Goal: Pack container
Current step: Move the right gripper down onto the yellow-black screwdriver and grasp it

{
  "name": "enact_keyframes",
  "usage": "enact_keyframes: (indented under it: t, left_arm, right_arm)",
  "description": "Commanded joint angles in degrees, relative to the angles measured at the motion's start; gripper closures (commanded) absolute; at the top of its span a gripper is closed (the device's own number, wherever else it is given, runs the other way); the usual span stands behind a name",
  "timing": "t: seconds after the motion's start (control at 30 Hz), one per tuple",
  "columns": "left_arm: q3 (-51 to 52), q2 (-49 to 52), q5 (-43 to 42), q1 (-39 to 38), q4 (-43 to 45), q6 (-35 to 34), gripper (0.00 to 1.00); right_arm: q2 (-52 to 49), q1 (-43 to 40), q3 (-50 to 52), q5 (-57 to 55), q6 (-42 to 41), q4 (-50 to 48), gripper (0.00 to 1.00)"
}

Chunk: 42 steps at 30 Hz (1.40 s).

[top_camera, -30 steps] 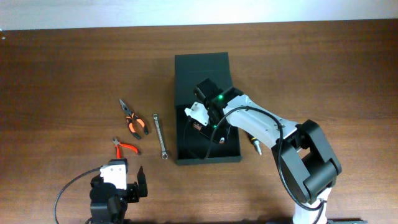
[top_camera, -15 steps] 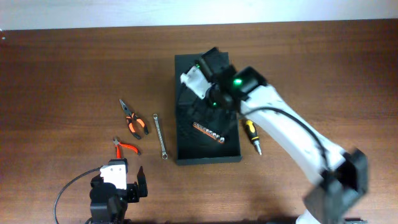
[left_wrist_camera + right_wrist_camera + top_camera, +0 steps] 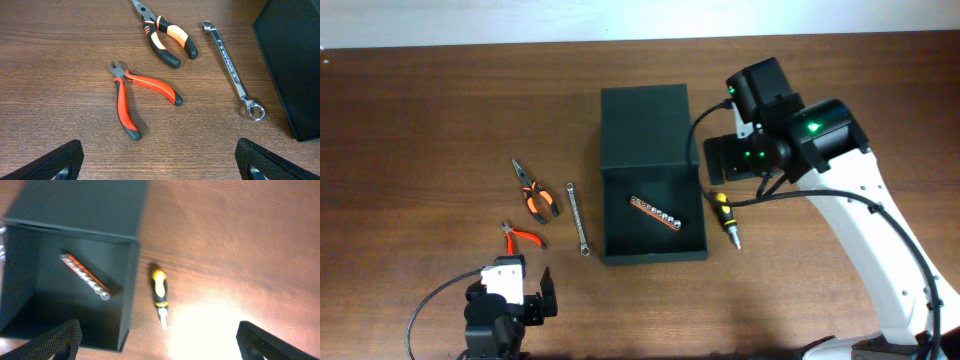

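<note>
**While the Container Is Standing Open, Both Pincers Are Being Held Empty**

As the scene is being viewed from overhead, the container [image 3: 620, 238] is being shown near the middle of the table [image 3: 420, 100]. Its flap lid [image 3: 645, 125] is being seen as a flat panel at the far side of the uncovered compartment. An orange bit rail [image 3: 655, 212] is being carried diagonally on the compartment floor. A yellow-and-black screwdriver [image 3: 724, 215] is being supported by the table just beside the container's right wall, not touching it. To the left of the container, a wrench [image 3: 578, 218], orange-and-black long-nose pliers [image 3: 536, 192] and red-handled cutters [image 3: 523, 236] are being supported by the table, each apart from the others.

The right gripper [image 3: 160, 342] is being held above the table, to the right of the container, with its jaws being spread wide and nothing being gripped. The left gripper [image 3: 159, 162] is being held low at the near left of the table, facing the cutters, with its jaws likewise being spread wide and empty.
</note>
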<state>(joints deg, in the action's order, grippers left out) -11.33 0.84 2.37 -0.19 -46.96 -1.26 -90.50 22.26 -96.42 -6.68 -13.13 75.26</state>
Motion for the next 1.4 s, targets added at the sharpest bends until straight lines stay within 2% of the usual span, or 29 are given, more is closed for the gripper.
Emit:
enact_keyframes:
  t: [0.0, 0.17, 0.4, 0.57, 0.8, 1.37]
  left_arm:
    - [0.4, -0.5, 0.2, 0.4, 0.1, 0.9, 0.01]
    - [0.4, -0.5, 0.2, 0.4, 0.1, 0.9, 0.01]
    - [0.4, -0.5, 0.2, 0.4, 0.1, 0.9, 0.01]
    - [0.4, -0.5, 0.2, 0.4, 0.1, 0.9, 0.01]
    - [0.4, -0.5, 0.2, 0.4, 0.1, 0.9, 0.01]
    - [0.4, -0.5, 0.2, 0.4, 0.1, 0.9, 0.01]
  right_arm:
    - [1.1, -1.7, 1.6, -2.0, -4.2, 0.8, 0.01]
    - [1.1, -4.2, 10.3, -1.7, -5.8, -2.3, 0.01]
    - [1.1, -5.1, 25.7, -0.6, -5.7, -14.6, 0.01]
    - [0.9, -5.1, 31.5, 4.4, -1.2, -21.4, 0.01]
    - [-2.6, -5.1, 33.3, 6.7, 1.3, -24.8, 0.01]
    - [-12.7, -5.1, 33.3, 6.5, 1.3, -30.4, 0.00]
